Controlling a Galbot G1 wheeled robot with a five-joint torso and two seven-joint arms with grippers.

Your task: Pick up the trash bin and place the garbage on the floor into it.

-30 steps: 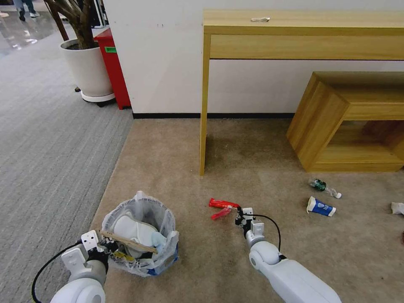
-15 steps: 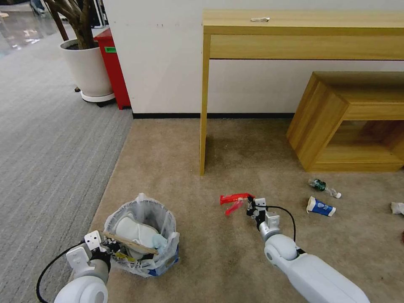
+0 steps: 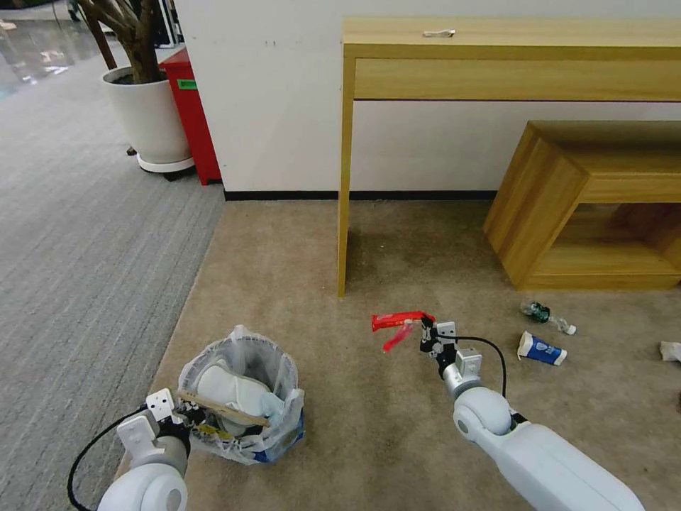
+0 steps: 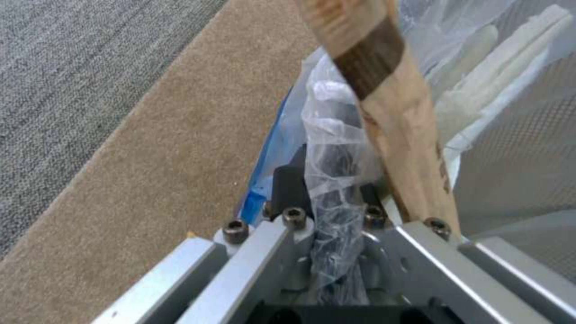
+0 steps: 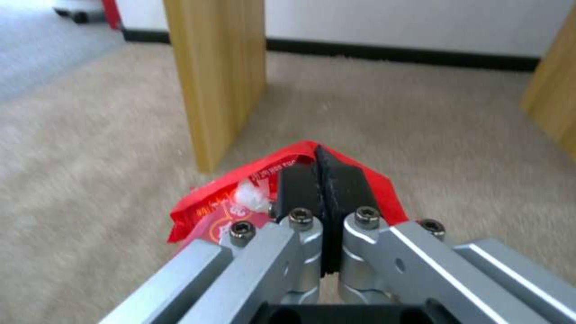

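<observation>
Your right hand (image 3: pixel 425 328) was clenched on the red wrapper (image 3: pixel 397 323), its black pads (image 5: pixel 300 184) pressed flat together with the foil pinched between them. The wrapper hung clear of the beige carpet floor (image 3: pixel 397 426), folded over the fingertips, out in front of the wooden leg (image 3: pixel 343 177) of the long worktop (image 3: pixel 511 32) by the wall.

Your left hand (image 3: pixel 186 413) was closed on the near rim of the trash bin (image 3: pixel 241 397), gripping the crinkly liner bag (image 4: pixel 336 148) along with the rim. From the head view you could not tell whether the bin sat on the carpet or was lifted. Inside it lay a white slipper (image 3: pixel 230 387), with a thin wooden stick (image 3: pixel 220 408) resting across the opening; in the left wrist view that stick (image 4: pixel 390 112) ran right beside the hand's fingers.

To the right of the right hand, well apart from it, a blue-white cup (image 3: pixel 541 349) lay on its side on the carpet, with a tiny bottle (image 3: pixel 546 316) just beyond it near the low wooden shelf unit (image 3: pixel 567 206). A white tissue (image 3: pixel 670 350) sat at the far right edge.
</observation>
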